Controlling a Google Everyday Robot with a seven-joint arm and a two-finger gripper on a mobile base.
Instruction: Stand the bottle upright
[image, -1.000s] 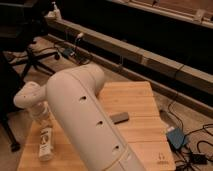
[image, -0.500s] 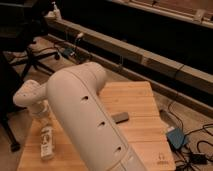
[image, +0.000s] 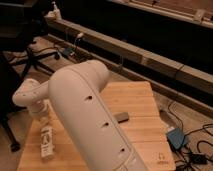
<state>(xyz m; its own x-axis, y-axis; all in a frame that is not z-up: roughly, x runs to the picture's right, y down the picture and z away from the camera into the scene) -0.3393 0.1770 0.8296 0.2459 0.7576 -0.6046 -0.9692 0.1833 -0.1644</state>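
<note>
The bottle (image: 46, 142) lies on its side at the left of the wooden table (image: 145, 107). It is slim and whitish, with a pale label with dark print. My gripper (image: 43, 119) hangs from the white wrist directly over the bottle's far end and is partly open. I cannot tell whether it grips the bottle. My thick white arm (image: 95, 120) crosses the middle of the view and hides much of the tabletop.
A small dark grey block (image: 121, 117) lies on the table right of the arm. An office chair (image: 32, 55) stands on the floor to the left. On the floor to the right are a blue box (image: 176, 137) and cables. A long ledge (image: 150, 60) runs behind.
</note>
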